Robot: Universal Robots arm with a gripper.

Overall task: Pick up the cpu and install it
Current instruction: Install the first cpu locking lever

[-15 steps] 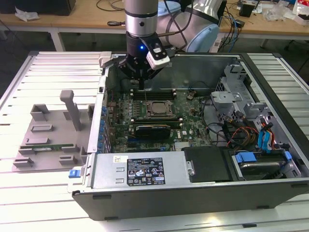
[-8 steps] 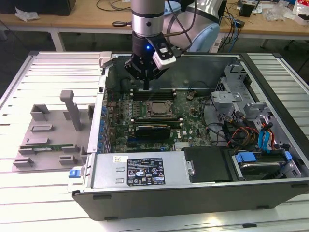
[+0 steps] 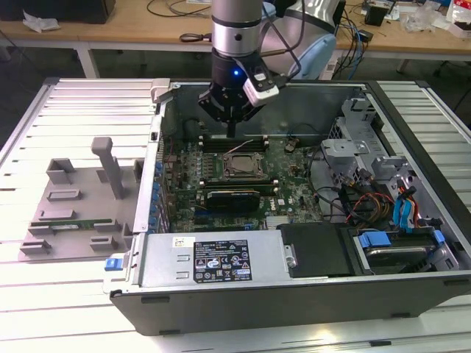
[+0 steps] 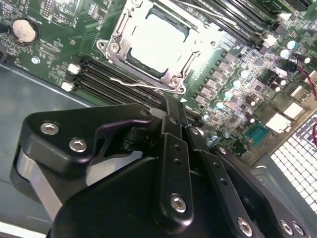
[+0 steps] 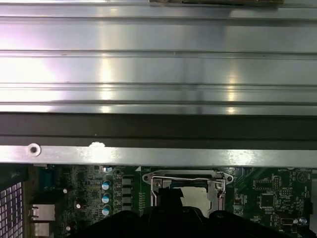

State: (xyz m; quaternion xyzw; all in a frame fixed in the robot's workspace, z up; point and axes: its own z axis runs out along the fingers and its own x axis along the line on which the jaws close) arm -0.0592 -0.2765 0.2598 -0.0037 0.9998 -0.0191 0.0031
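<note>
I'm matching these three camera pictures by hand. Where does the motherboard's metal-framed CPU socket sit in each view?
Exterior view: the CPU socket lies mid-board inside the open case.
Second wrist view: the CPU socket sits beside the black memory slots, its centre glaring white.
First wrist view: the CPU socket sits close to the case's metal wall.
Shared landmark: the green motherboard.

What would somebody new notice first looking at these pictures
The open computer case stands out first, lying on a slatted metal table with its green motherboard exposed. The black gripper hangs just above the board, beside the metal-framed socket. In the second wrist view, a shiny square cpu sits inside that socket frame, glaring brightly.
</note>
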